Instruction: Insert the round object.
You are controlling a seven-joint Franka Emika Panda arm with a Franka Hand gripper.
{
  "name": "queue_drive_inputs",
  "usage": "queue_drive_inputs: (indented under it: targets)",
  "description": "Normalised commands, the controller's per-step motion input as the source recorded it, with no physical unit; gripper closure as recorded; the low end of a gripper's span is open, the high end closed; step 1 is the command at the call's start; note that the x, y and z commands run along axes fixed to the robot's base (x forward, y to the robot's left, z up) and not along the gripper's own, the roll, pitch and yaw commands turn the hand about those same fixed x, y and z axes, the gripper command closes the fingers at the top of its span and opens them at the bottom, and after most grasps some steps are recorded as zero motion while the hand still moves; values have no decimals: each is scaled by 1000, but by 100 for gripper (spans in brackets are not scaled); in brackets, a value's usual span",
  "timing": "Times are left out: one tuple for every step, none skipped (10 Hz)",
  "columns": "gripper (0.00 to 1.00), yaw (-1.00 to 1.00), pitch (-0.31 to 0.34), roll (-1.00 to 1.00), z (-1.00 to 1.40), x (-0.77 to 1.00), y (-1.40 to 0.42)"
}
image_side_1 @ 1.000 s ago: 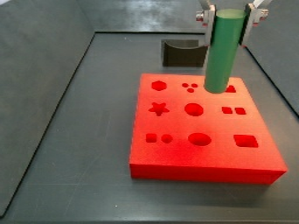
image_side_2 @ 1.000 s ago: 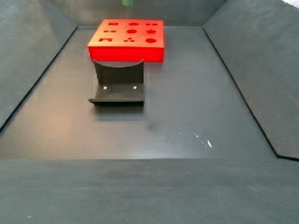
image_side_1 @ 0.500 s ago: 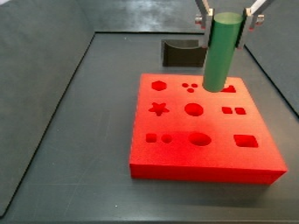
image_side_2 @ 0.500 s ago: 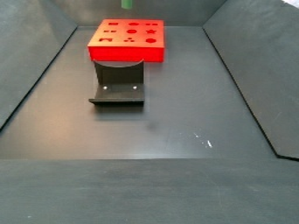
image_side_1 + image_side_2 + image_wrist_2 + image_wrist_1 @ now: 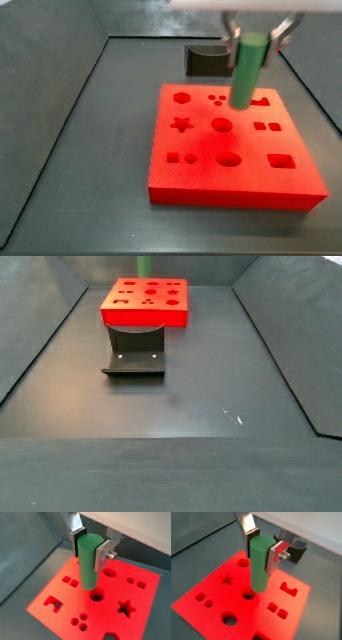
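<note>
My gripper (image 5: 254, 38) is shut on the round object, a long green peg (image 5: 247, 72), and holds it upright above the red board (image 5: 234, 185). In both wrist views the silver fingers (image 5: 274, 556) (image 5: 102, 554) clamp the peg's upper part (image 5: 259, 564) (image 5: 88, 562). Its lower end hangs just above the board, next to a round hole (image 5: 249, 596) (image 5: 97, 597) near the board's middle. In a side view the board (image 5: 147, 318) lies at the far end and only a sliver of the peg (image 5: 144, 259) shows.
The board has several other cutouts: a star (image 5: 182, 125), a hexagon (image 5: 182, 98), squares and a larger round hole (image 5: 230, 158). The dark fixture (image 5: 206, 60) (image 5: 135, 357) stands on the floor beside the board. Grey walls ring the floor.
My gripper has moved down a little with the peg, so the peg's lower end is closer to the board. The board and fixture have not moved.
</note>
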Motion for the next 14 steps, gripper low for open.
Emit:
queue_drive_inputs:
  targets:
    - [100, -146, -40, 0, -269, -334, 0]
    - [100, -63, 0, 10, -43, -80, 0]
    - [100, 0, 0, 0, -43, 3, 0]
    - [100, -74, 114, 37, -203, 317, 0]
    - [100, -243, 203, 111, -206, 394, 0]
    - [100, -351, 263, 133, -171, 426, 0]
    - [100, -189, 127, 0, -31, 217, 0]
    - [100, 0, 0, 0, -17, 0, 0]
    - [100, 0, -10, 0, -186, -26, 0]
    - [100, 0, -44, 0, -229, -129, 0]
    - [100, 0, -60, 0, -243, -91, 0]
    - [100, 0, -59, 0, -191, -77, 0]
    - [100, 0, -59, -4, -166, -100, 0]
    - [100, 0, -47, 0, -57, -89, -40]
